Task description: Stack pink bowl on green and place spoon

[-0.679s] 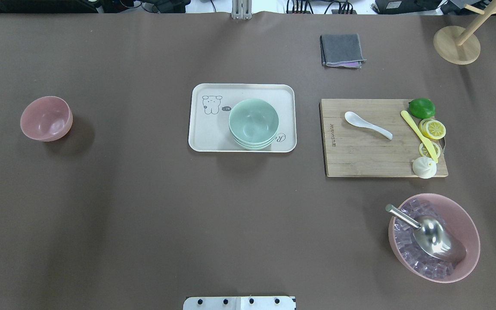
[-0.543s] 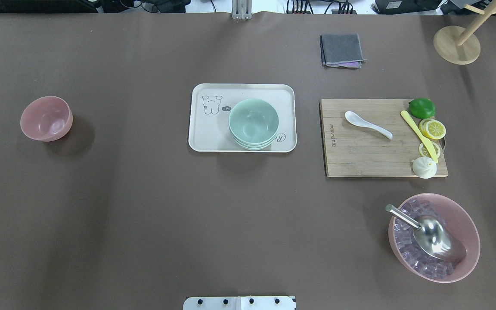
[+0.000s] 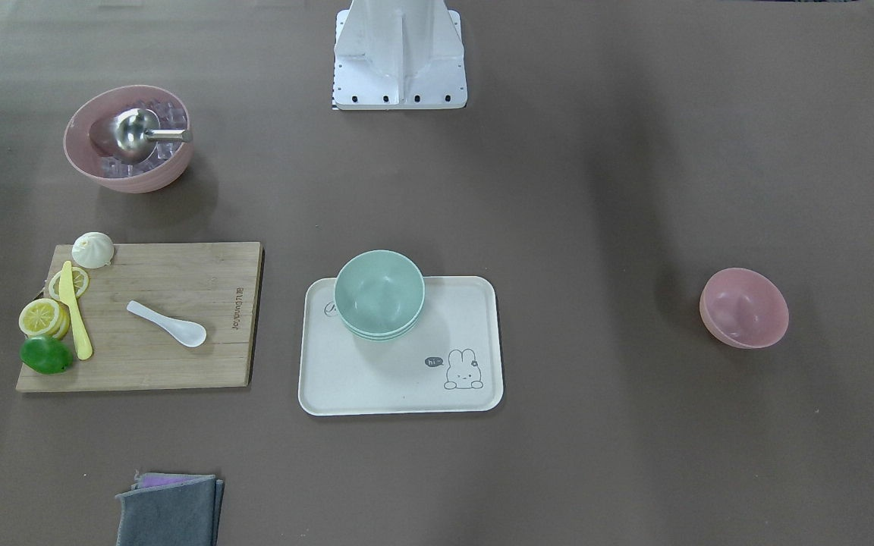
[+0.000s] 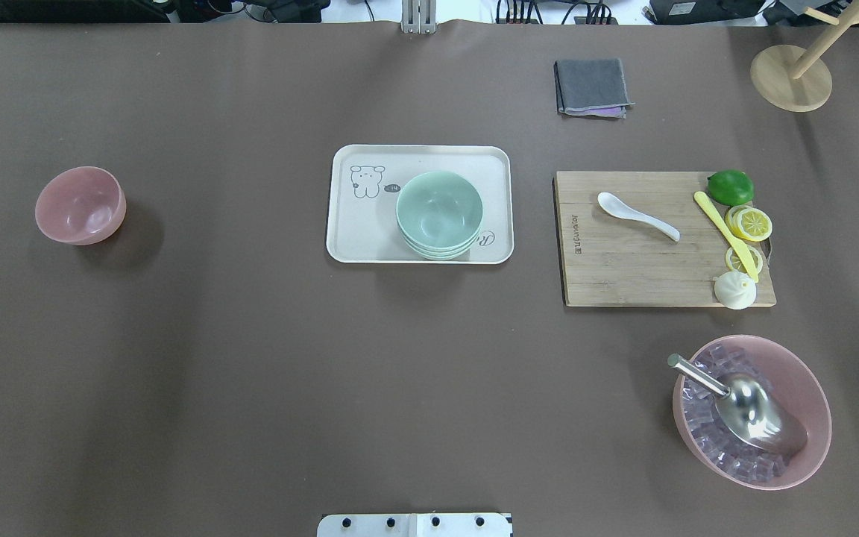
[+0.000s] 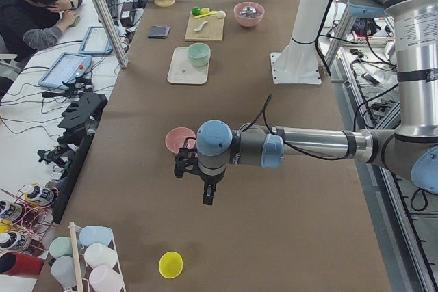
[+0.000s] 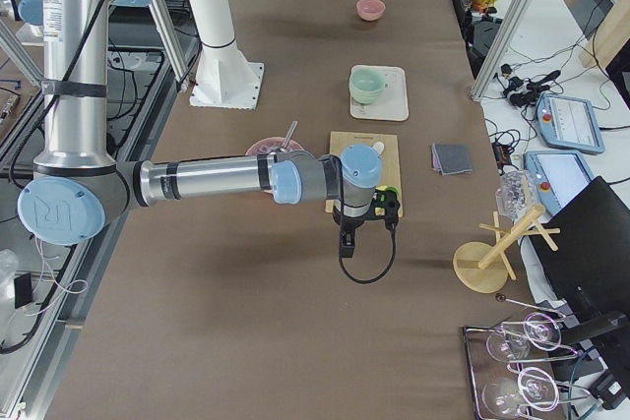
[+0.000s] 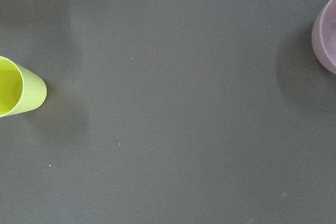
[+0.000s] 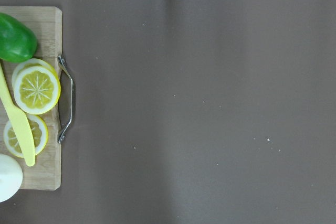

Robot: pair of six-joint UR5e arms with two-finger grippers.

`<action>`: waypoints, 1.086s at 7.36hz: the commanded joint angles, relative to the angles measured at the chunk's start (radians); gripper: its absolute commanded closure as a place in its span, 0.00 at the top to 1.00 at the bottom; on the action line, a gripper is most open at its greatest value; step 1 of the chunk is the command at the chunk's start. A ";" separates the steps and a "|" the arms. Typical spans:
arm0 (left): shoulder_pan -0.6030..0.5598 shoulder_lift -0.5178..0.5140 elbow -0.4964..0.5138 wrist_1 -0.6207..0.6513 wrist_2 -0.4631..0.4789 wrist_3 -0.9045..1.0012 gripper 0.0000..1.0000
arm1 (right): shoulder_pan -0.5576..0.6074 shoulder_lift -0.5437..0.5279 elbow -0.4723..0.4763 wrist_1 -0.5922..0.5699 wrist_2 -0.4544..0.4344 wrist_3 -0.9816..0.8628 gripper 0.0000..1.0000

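We see pink bowl just inboard of our L jaws, R jaws well apart; can't tell either's opening.

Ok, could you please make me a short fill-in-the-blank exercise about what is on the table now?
1. The white spoon lies on the wooden cutting ____.
2. The green bowls stand stacked on the white ____.
3. The small pink bowl stands on the robot's ____ side of the table.

Missing words: board; tray; left.
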 commanded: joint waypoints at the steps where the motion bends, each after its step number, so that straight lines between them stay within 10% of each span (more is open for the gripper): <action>1: 0.000 -0.061 0.007 0.001 0.001 0.001 0.98 | 0.000 0.014 0.003 0.091 0.008 0.006 1.00; 8: 0.008 -0.215 0.148 -0.223 -0.039 0.001 0.98 | -0.064 0.175 -0.002 0.128 -0.013 0.032 1.00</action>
